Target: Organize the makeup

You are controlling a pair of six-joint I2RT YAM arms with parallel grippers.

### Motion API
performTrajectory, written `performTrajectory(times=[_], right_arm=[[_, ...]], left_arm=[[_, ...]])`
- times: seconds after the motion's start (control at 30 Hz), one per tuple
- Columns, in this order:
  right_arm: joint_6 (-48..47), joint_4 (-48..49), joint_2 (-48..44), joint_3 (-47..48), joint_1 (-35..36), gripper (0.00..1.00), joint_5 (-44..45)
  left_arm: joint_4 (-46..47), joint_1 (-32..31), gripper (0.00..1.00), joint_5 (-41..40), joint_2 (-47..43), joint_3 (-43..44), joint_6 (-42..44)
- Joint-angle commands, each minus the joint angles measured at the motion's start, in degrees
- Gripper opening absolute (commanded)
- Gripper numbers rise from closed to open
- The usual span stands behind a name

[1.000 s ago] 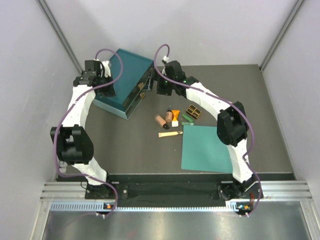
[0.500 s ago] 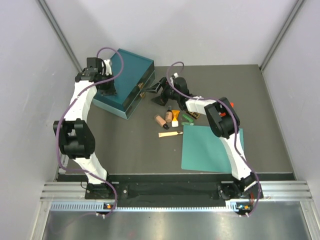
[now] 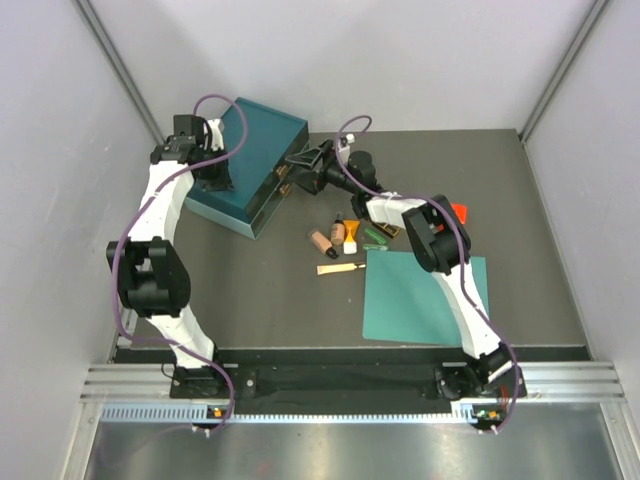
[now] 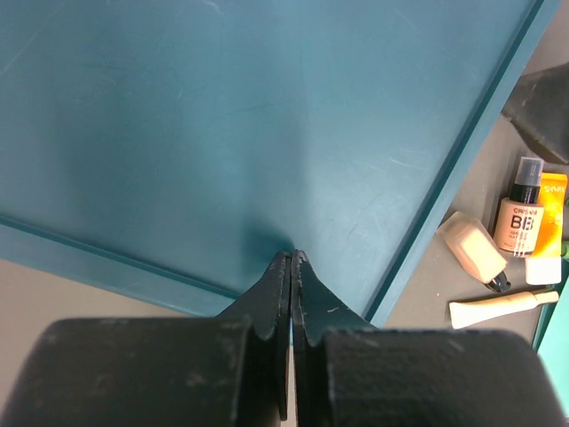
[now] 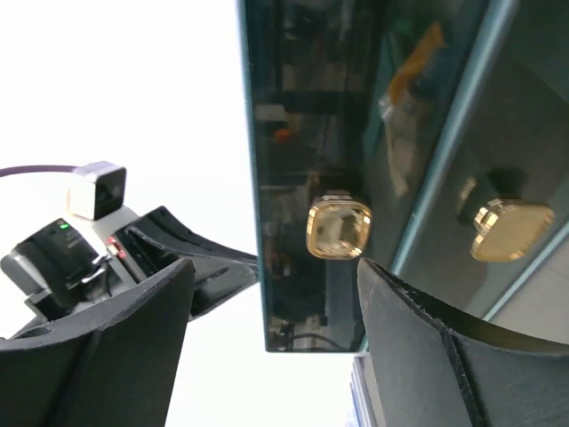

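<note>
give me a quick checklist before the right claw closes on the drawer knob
1. Right claw open: ok, fingers spread wide.
2. Gold knob between them: ok, though off-centre, nearer one finger.
3. Left claw bracing the teal box: shut, tip at its top; firm contact cannot tell.
4. Drawer shut and square: cannot tell from these angles.
5. Makeup out of the drawer's path: cannot tell; it lies on the table near the box front.
</note>
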Motion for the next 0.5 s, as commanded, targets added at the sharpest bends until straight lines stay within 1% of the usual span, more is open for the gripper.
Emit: performTrajectory(times=[0.0, 0.23, 0.47], right_arm=[[0.93, 2.75, 2.12, 4.51, 0.22, 0.73, -0.3], [-0.65, -1.29, 3.35, 6.8, 0.31, 0.71, 0.05], [-0.75, -4.46, 5.2, 9.7, 0.83, 0.61, 0.14]], left_arm=[[-3.11, -0.2, 0.0, -0.39, 1.65, 0.89, 0.77], [-3.29, -0.29, 0.0, -0.48, 1.83, 1.16, 1.03], [-3.9, -0.2, 0.0, -1.97, 2.09, 1.25, 1.3]])
